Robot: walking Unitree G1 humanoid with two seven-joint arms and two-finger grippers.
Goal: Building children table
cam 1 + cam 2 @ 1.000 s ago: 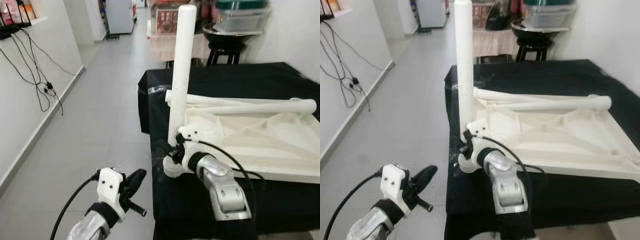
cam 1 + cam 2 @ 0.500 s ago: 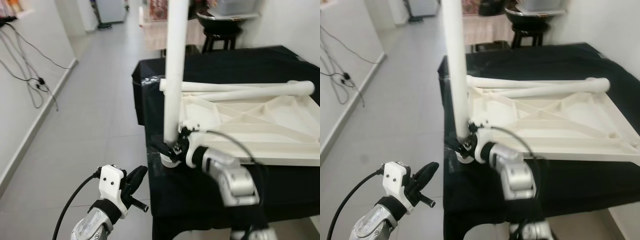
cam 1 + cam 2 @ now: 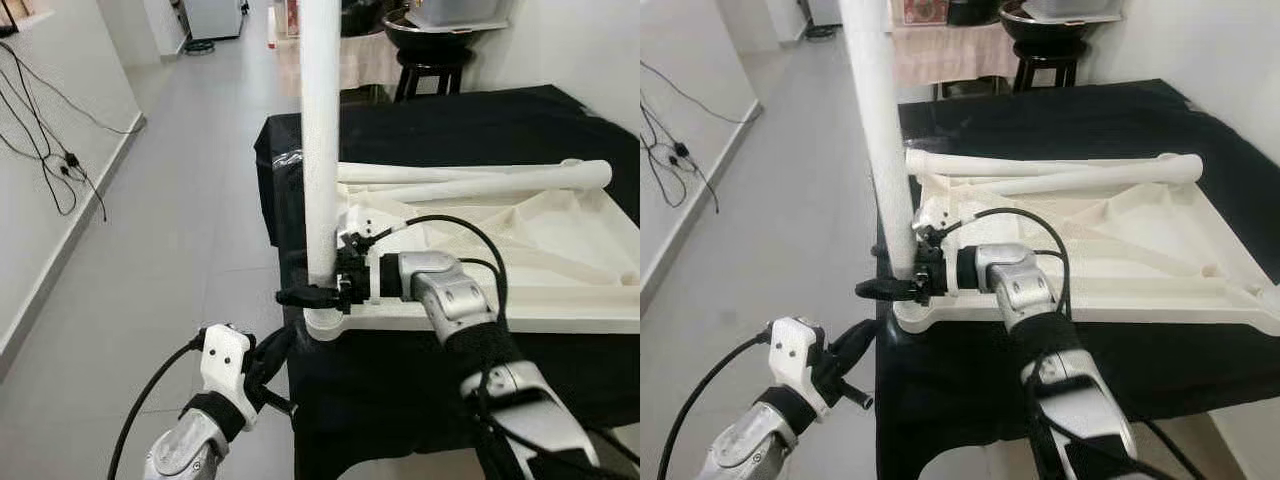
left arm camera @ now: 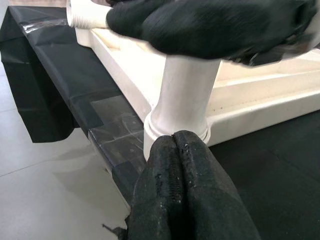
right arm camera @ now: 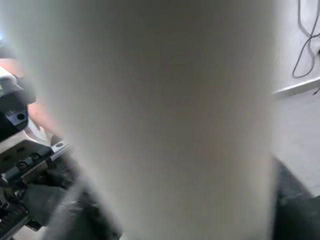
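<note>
1. My right gripper (image 3: 312, 296) is clamped around the foot of the upright white table leg (image 3: 321, 150) — one black finger pokes out past it.
2. That leg stands in the corner socket of the upturned white tabletop (image 3: 520, 260), which lies on the black-draped table (image 3: 470, 130).
3. Two loose white legs (image 3: 470, 180) lie across the tabletop's far edge.
4. My left gripper (image 3: 265, 365) hangs low beside the table, fingers (image 4: 182, 185) pressed together on nothing.

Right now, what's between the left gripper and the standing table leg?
Nothing. In the left wrist view the left gripper, fingers shut, sits just short of the table leg, with bare black cloth beside it.
</note>
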